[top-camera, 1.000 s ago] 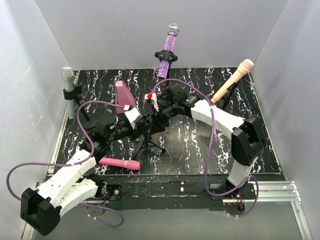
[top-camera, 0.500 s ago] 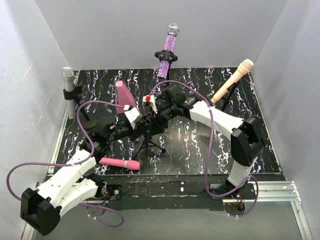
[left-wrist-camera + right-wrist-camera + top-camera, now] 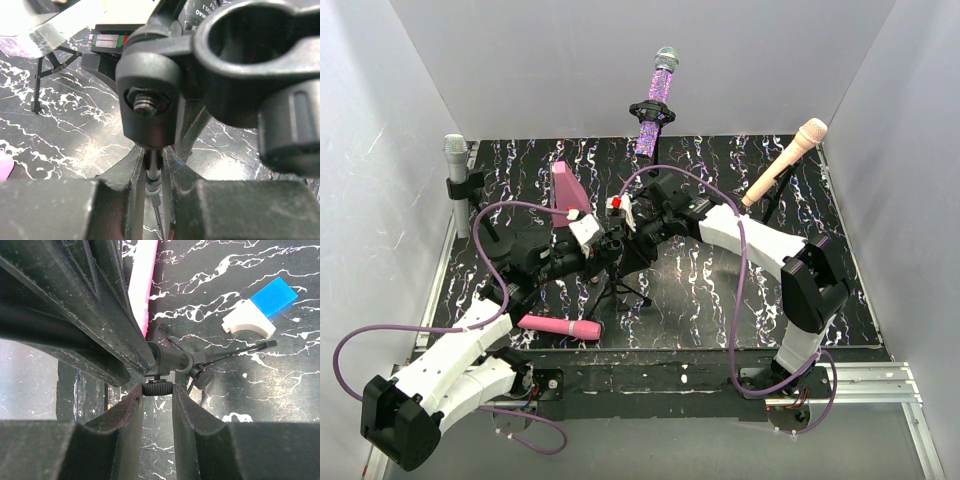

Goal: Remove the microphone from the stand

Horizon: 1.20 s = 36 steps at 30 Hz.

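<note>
Stand [image 3: 150, 100] held from two sides
Shown only by wrist views: rod [image 3: 153, 174] clenched in left gripper [image 3: 152, 156], knob [image 3: 157, 388] pinched by right gripper [image 3: 157, 401], brought closer since a second ago.

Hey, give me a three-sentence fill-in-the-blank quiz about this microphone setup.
1. The microphone lying flat is ____.
2. The rearmost microphone is glittery ____.
3. The ____ arm's fingers pinch the tripod stand's thin rod.
Missing words: pink; purple; left.
</note>
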Motion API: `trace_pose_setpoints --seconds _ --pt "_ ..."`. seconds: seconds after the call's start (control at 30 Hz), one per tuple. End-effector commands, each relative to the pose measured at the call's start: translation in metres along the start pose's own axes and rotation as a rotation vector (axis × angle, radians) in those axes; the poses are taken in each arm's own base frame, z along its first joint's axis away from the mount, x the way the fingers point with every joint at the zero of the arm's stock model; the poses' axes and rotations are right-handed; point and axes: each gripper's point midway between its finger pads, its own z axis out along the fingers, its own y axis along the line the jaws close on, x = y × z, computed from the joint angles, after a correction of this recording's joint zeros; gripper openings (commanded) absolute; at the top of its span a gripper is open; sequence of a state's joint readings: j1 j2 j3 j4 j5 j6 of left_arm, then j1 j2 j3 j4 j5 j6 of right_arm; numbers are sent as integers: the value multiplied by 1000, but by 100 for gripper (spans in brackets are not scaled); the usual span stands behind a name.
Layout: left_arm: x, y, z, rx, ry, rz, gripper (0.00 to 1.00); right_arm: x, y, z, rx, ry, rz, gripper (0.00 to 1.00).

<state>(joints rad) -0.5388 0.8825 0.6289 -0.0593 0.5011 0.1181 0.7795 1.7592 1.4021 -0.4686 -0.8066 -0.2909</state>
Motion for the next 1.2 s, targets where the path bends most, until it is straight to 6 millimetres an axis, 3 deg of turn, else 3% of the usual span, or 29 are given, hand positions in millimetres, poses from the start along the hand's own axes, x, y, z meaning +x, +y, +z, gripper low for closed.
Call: trace_pose_setpoints --seconds 0.0,0.17,0.27,0.4,0.47,0.6,0.77,0.9,1.17 --pt "3 -6 0 17 16 -48 0 -24 0 -8 49 -71 -79 21" --pt "-6 -2 2 -23 11 -93 0 -37 -10 -17 230 -160 -267 9" --pt "-11 -6 5 -14 18 -87 0 -42 -10 -19 356 -206 -542 7" --pt "-9 -3 10 -27 36 -111 0 -30 -11 -13 461 -194 -948 6" --pt "-7 -1 12 -30 40 -113 0 -45 -11 -20 540 -250 -1133 5" --pt "-6 1 16 -30 39 -114 0 -56 -20 -28 686 -271 -1403 4" --pt "-7 2 18 -30 41 -115 0 -50 -31 -22 757 -238 -1570 1" --pt "-9 1 16 -30 38 -114 0 -48 -32 -19 753 -219 -1582 1" --pt "-3 0 14 -30 42 -115 0 -32 -15 -25 763 -207 -1754 1"
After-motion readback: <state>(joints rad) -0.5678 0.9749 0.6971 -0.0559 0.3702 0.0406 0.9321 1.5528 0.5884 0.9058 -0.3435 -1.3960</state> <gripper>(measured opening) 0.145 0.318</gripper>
